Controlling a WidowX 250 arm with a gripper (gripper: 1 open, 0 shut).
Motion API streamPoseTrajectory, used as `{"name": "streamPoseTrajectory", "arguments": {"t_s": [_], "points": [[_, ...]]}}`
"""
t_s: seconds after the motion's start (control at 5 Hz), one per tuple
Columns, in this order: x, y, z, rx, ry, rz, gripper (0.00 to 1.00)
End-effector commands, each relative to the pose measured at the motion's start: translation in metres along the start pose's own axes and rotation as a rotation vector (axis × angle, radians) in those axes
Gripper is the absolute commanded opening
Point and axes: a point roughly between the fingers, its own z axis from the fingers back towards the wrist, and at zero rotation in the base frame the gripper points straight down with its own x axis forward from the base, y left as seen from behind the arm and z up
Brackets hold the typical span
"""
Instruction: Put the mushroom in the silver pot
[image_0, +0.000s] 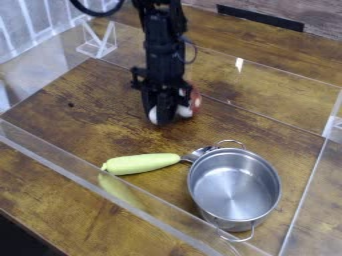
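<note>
Nearest the camera runs the clear acrylic wall (147, 215) that fences the wooden surface (80, 125). Just inside it stands the silver pot (235, 189), upright and empty, its mouth open to the top and a small loop handle at its far-left rim. Beside that handle, almost touching it, lies a metal utensil with a long yellow-green handle (142, 163). Farther back, well apart from the pot, the gripper (166, 108) points straight down with its jaws drawn in tight around the mushroom (171, 110), white stem and a bit of reddish cap showing between and beside them; whether the mushroom has cleared the wood cannot be told from this view. The step in hand appears to be the lift after the grasp. To do it well, the arm should raise the mushroom high enough to pass over the pot's rim and handle before travelling toward the camera and to the right, and it should keep the grip steady, since a rounded toy held by its side may twist or slip. The path between is bare wood but for the utensil's metal head by the pot, with its yellow-green handle off to the left of the line, so there is room. The release should come over the pot's centre, low, and away from the near and right walls that crowd the pot.
</note>
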Motion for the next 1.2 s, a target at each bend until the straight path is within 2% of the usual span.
{"name": "streamPoseTrajectory", "arguments": {"t_s": [0.0,0.2,0.4,0.6,0.8,1.0], "points": [[0.006,-0.01,0.059,0.01,-0.129,-0.031,0.0],[0.004,-0.006,0.068,0.003,-0.127,-0.071,1.0],[0.008,-0.013,0.062,-0.013,-0.124,-0.076,0.0],[0.011,-0.021,0.053,-0.017,-0.103,-0.113,1.0],[0.016,-0.027,0.051,-0.017,-0.1,-0.142,0.0],[0.02,-0.033,0.04,-0.033,-0.075,-0.283,1.0]]}}
